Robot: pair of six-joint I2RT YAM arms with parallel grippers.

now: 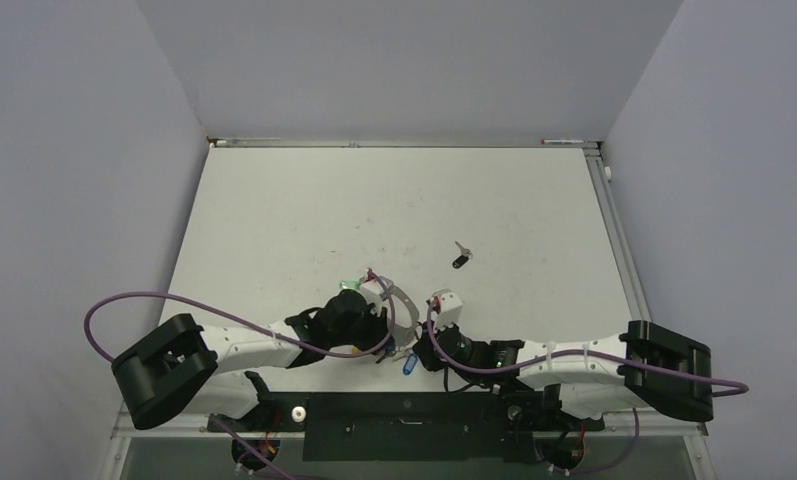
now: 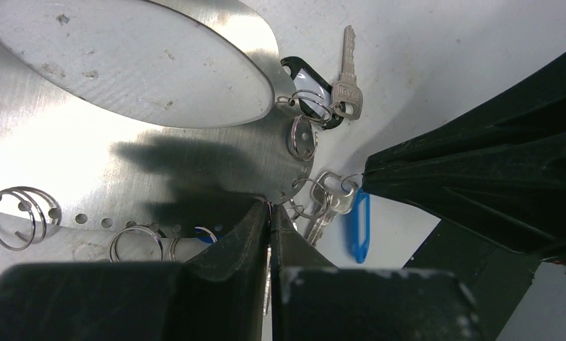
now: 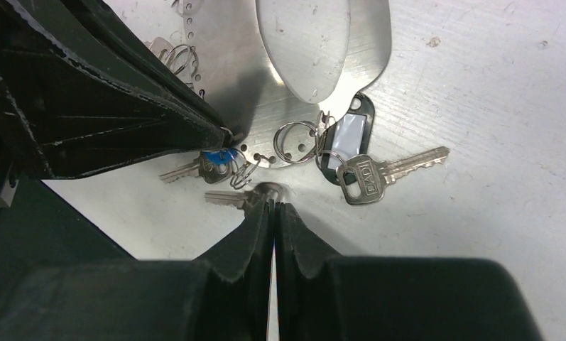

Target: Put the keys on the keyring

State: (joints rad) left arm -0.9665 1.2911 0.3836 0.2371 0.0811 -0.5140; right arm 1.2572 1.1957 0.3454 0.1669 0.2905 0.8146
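Observation:
The keyring (image 2: 159,153) is a flat grey metal ring plate with an oval opening and small holes along its rim; it also shows in the top view (image 1: 406,308) and the right wrist view (image 3: 368,28). My left gripper (image 2: 271,207) is shut on its rim. Small split rings hang in the holes, one carrying a black-tagged key (image 3: 379,172). My right gripper (image 3: 273,200) is shut on the split ring of a silver key (image 3: 226,197) right at the rim, beside a blue tag (image 2: 358,227). A loose black-headed key (image 1: 460,258) lies farther back on the table.
Both grippers (image 1: 369,320) (image 1: 426,350) meet near the table's front middle, almost touching. A green light (image 1: 352,285) and a red bit (image 1: 372,272) show on my left gripper. Grey walls close in the table (image 1: 274,220) on three sides.

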